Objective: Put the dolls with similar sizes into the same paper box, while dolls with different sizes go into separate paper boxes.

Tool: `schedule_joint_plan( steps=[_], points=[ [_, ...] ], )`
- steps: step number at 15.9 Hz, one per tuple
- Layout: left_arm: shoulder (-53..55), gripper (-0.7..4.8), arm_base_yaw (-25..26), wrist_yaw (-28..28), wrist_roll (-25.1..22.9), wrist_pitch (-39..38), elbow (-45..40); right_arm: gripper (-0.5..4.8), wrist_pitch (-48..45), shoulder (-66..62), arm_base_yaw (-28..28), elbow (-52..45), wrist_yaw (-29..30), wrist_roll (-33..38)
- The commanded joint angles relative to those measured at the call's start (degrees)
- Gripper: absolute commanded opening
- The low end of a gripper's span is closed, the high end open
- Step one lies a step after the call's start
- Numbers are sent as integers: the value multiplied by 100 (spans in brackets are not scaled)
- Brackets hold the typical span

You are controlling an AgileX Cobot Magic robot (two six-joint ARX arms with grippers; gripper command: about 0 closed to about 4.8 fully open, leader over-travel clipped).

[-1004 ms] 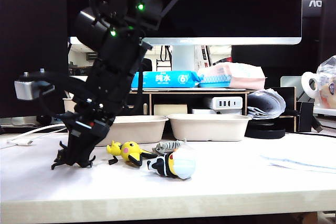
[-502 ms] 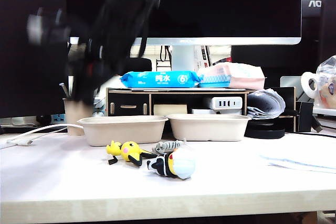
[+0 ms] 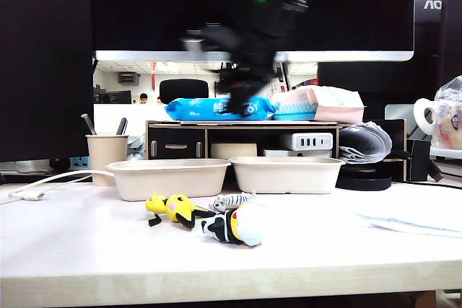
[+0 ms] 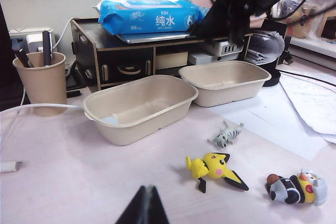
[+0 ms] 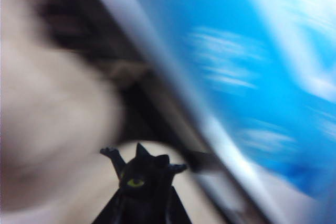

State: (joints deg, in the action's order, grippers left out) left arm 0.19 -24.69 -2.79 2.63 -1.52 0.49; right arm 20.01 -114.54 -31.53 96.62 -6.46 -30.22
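The right tool (image 5: 143, 211) is clamped on the small black dog-like toy doll (image 5: 142, 182), whose head and yellow eye poke out past the fingers in the right wrist view. In the exterior view that arm is a dark blur high above the two beige pulp-paper boxes, in front of the blue wet-wipe pack (image 3: 216, 108) on the wooden shelf. The left tool (image 4: 145, 206) sits well above the near table (image 4: 68, 182), its tips pressed together with nothing between them.

The step in hand looks like carrying the black doll to a box. Doing it well means slowing before the drop, since the blur suggests a fast swing, and bringing the doll squarely over one tray's hollow, not its rolled rim. Both the left box (image 4: 139, 107) and the right box (image 4: 224, 81) appear empty, so either would serve, but the choice fixes what follows. The yellow pink-cheeked mouse-like doll (image 4: 214, 167), the grey-white striped doll (image 4: 227, 134) and the black-white-yellow doll with a pale blue part (image 4: 296, 187) lie on the table in front of the boxes. A low release would keep the doll from bouncing out.
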Motion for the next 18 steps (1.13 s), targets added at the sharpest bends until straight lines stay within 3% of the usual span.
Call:
schedule_joint_plan(
  steps=[1, 4, 5, 6, 7, 9, 11, 13, 15, 18],
  points=[
    [2, -5, 11, 0, 20, 33, 4, 62, -227, -61, 439, 9, 17, 579],
    [2, -5, 9, 2, 20, 31, 4, 70, -181, -376, 619, 2, -4, 675],
    [0, -5, 9, 2, 20, 31, 4, 140, -103, -450, 616, 2, -4, 691],
    [2, -5, 9, 4, 20, 31, 4, 244, -81, -476, 612, 2, -7, 802],
    [2, -5, 11, 2, 20, 33, 4, 302, -98, -476, 608, 2, -7, 955],
    [153, -5, 9, 2, 20, 52, 4, 307, 133, -385, 557, 15, 162, 1484],
    [686, -5, 9, 2, 20, 46, 4, 307, 813, -260, 376, 13, 688, 1471],
    [1259, -5, 9, 7, 20, 26, 4, 307, 1764, -225, 116, 13, 1318, 820],
    [1633, -5, 9, 7, 20, 26, 4, 307, 2376, -249, -127, 9, 1410, 289],
    [1947, -5, 7, 7, 20, 31, 4, 306, 2540, -282, -238, 2, 1410, -26]
  ],
)
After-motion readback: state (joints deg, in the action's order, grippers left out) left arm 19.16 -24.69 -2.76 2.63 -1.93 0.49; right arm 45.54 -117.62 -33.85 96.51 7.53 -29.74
